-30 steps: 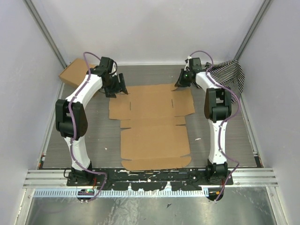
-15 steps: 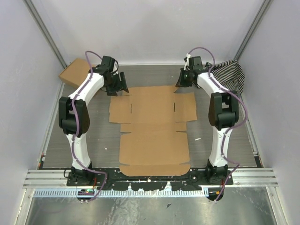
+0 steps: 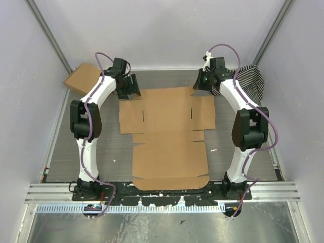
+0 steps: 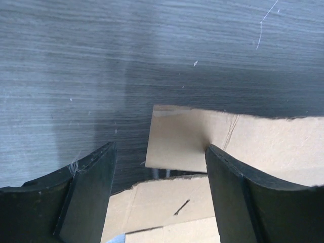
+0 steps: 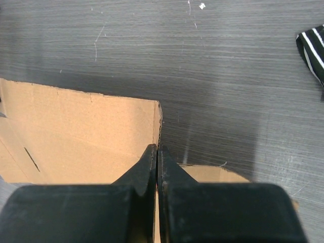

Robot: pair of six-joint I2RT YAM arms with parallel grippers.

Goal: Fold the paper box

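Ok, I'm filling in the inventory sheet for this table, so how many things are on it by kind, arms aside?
Flat cardboard sheet, the paper box: 1
Formed cardboard box: 1
Striped cloth: 1
Total: 3

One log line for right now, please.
paper box: unfolded, mostly flat | left gripper: open, over far-left corner | right gripper: shut on far-right edge

Overhead, two close-ups, shared paper box (image 3: 169,126)
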